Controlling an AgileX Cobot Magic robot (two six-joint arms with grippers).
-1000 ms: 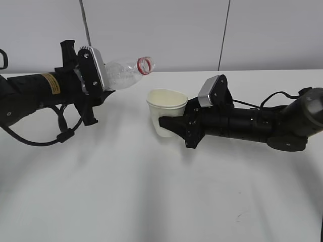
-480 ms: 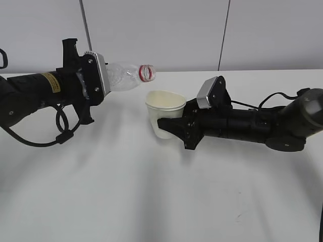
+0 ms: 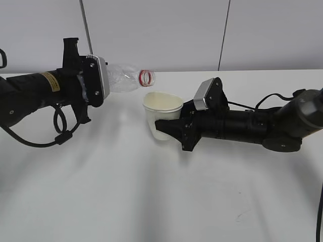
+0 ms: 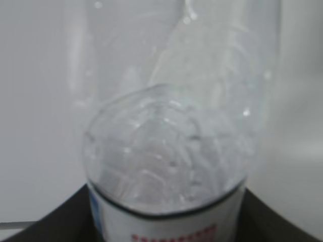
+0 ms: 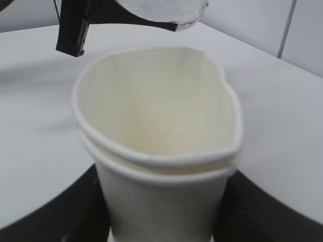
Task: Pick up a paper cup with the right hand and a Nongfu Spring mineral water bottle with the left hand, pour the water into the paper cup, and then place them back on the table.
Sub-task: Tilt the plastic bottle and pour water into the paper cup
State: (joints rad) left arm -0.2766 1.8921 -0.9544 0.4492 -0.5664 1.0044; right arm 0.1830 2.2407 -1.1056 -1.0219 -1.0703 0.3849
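My left gripper (image 3: 93,83) is shut on the Nongfu Spring bottle (image 3: 126,79), held almost level, its open mouth with the red neck ring pointing right, just up and left of the cup's rim. The left wrist view shows the clear bottle (image 4: 171,146) with its white label edge between the dark jaws. My right gripper (image 3: 166,126) is shut on the white paper cup (image 3: 161,116), held upright with its base near the white table (image 3: 151,201). The right wrist view shows the cup (image 5: 156,146), with two stacked rims squeezed out of round, and part of the bottle above it. No water stream shows.
A black cable (image 3: 60,133) loops under the left arm. The grey wall (image 3: 202,30) stands behind the table's far edge. Small dark scuff marks (image 3: 241,214) lie at the front right.
The left gripper has rolled the bottle and brought it closer to level, its mouth now just above the cup's rim. The right gripper has shifted the cup slightly left and down.
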